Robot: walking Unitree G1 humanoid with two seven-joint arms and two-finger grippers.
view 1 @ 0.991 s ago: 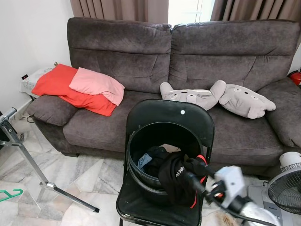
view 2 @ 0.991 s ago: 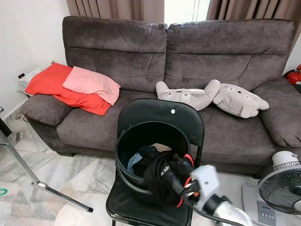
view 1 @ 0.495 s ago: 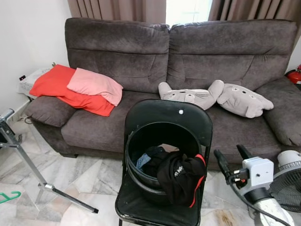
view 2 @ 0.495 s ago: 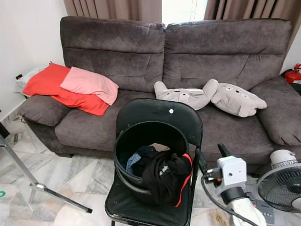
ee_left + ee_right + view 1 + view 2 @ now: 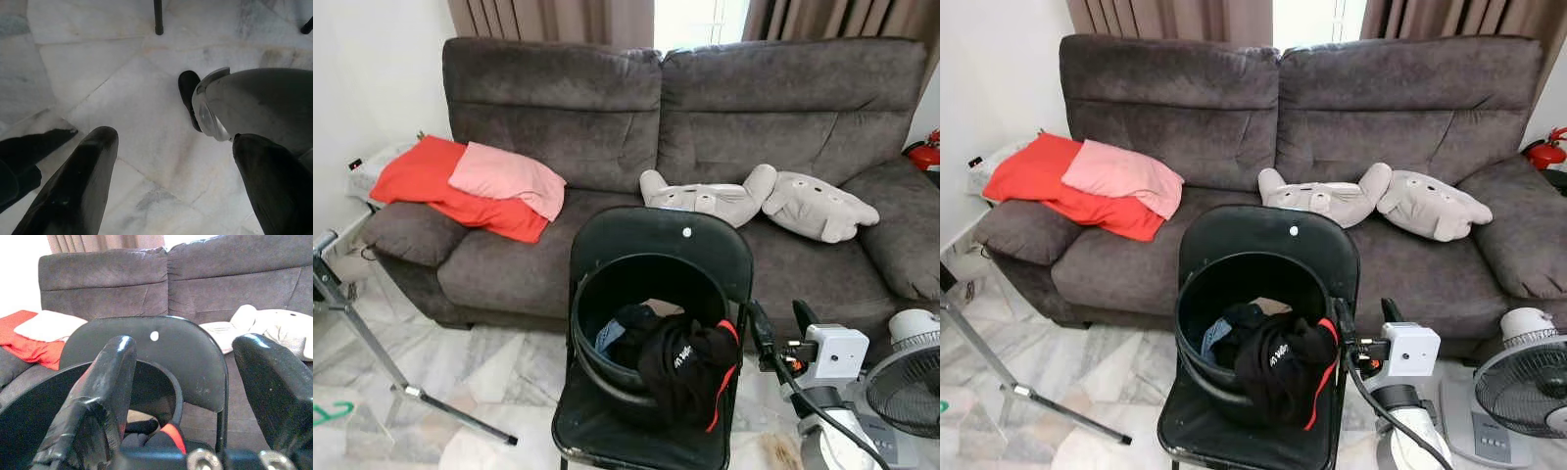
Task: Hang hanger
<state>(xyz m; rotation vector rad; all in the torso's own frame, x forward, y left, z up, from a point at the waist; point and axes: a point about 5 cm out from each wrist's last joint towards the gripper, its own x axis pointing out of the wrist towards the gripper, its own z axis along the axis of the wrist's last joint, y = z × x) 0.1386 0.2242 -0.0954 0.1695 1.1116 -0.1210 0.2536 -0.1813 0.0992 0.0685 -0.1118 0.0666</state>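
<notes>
Green hanger above marble floor, orientation unclear; right hand open

Right claw fingers spread wide, nothing between them; both black fingers large in the foreground. Past them: rounded back of a black folding chair with a small white dot near its top. In front of the chair back, curved rim of a black bucket. Dark clothing with a red edge shows low, between the fingers, at the bucket. Behind: grey sofa. Red cloth with a pale pillow on one end, pale plush cushions on the other. Curtains along the top.
</notes>
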